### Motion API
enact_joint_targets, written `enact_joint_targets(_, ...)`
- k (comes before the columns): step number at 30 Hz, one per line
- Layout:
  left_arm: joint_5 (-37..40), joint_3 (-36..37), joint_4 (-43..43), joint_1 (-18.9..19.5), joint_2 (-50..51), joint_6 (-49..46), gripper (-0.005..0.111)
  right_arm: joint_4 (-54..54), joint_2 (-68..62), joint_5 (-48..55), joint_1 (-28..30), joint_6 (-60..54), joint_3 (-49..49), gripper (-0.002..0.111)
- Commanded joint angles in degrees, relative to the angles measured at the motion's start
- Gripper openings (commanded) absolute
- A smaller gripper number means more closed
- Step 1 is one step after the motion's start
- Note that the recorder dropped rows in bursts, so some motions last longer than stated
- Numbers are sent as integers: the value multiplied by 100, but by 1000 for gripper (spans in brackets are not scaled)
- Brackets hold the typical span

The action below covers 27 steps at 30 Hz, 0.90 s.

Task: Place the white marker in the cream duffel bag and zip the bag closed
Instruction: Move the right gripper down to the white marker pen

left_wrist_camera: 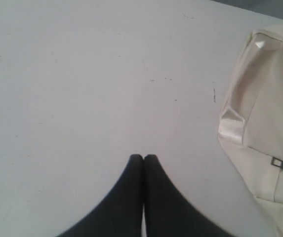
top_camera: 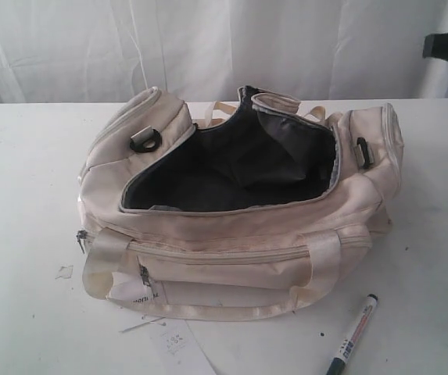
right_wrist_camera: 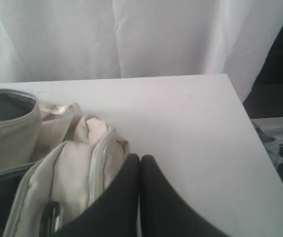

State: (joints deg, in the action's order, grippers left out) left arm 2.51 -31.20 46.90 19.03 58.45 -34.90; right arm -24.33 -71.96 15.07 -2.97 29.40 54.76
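Step in hand: the very start, the pickup not yet begun. The white marker lies flat on the table, in front of the cream duffel bag near its right end in the exterior view. It is apart from the bag, angled, dark at both ends, and nothing touches it.

Left gripper: fingers pressed together, nothing between them. It hangs over bare table just beside one end of the bag.

Right gripper: fingers likewise pressed together and empty, close above the bag's end pocket. Only a dark part of the right gripper shows in the exterior view, at the upper right edge.

Container: the bag's main zipper is undone and the mouth gapes wide. Inside, only black lining in slack grey folds is seen; corners under the rim are hidden. The front pocket's zip looks shut, its puller hanging at the left end. A paper tag lies by the bag's front.

Next move, as I judge it: the right arm is the nearer candidate. It must spread its fingers, come down over the barrel and pinch across it — low work, since the marker is slim and lies flat. The mouth is wide enough for an easy drop. Zipping soft fabric probably needs the other gripper bracing the bag.
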Motion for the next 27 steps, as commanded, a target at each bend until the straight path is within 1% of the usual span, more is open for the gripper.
enact_joint_targets(1,-606,470,45,-207,-830,-69,0,-486,463,182,30,331,-889,0)
enact_joint_targets(3,-376,498,-185,-210,-1193,-218,0,-487,478,963,30,317,-1181,0)
enact_joint_targets(6,236,498,-434,-210,-1564,-394,0,-285,457,2100,17,78,-1489,0)
enact_joint_targets(9,790,498,-438,-210,-1768,-450,0,290,457,2510,17,-710,-1672,0)
enact_joint_targets(11,966,551,-389,-210,-1813,-450,0,1138,457,2593,7,-1417,-1689,0)
enact_joint_targets(15,890,711,-378,-210,-1786,-611,0,3675,440,3192,7,-3097,-1689,0)
enact_joint_targets(18,881,883,-378,-210,-1776,-759,0,4914,376,3434,7,-3712,-1750,0)
enact_joint_targets(24,808,983,-244,-210,-1776,-735,0,5368,-272,3186,7,-3688,-1809,0)
enact_joint_targets(27,655,983,-244,-210,-1776,-735,0,5614,-813,3207,-227,-3880,-1644,0)
